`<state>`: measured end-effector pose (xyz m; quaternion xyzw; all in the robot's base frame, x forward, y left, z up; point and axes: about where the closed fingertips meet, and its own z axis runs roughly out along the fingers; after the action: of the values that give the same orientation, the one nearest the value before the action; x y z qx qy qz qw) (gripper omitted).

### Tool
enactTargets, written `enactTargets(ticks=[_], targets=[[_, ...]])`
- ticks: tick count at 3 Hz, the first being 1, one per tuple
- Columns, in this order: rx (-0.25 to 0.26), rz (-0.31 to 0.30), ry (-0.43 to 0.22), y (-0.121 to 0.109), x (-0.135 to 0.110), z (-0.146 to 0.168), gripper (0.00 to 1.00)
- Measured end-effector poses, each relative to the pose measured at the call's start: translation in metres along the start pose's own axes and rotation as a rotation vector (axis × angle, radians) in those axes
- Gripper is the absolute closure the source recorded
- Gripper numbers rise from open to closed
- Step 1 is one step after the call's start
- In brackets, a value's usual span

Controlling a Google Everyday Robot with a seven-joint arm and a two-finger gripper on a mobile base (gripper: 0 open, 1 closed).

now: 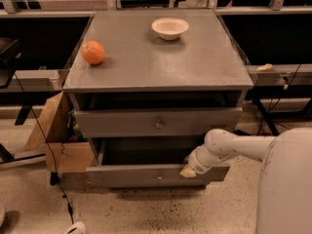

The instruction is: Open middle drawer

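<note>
The grey cabinet (161,62) has a middle drawer (126,176) with a small round knob. It stands pulled out, and its dark inside shows behind the front. My gripper (187,171) sits at the top edge of this drawer's front, right of the knob, at the end of my white arm (234,145), which comes in from the right. The drawer above (122,123) has its own knob and its front sits only slightly forward. The lowest drawer is hidden under the open one.
An orange (93,52) and a white bowl (169,28) sit on the cabinet top. A cardboard box (53,140) stands against the cabinet's left side, with a cable running down to the floor. My white body (287,189) fills the lower right.
</note>
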<state>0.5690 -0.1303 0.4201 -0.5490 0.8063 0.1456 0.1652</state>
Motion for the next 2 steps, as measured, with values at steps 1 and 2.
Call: enactTargets(ticks=[1,2], targets=[[-0.001,-0.001,0.0,0.0,-0.0014,-0.0034,0.37],[-0.015,-0.005,0.006,0.0051,0.0008,-0.0018,0.14]])
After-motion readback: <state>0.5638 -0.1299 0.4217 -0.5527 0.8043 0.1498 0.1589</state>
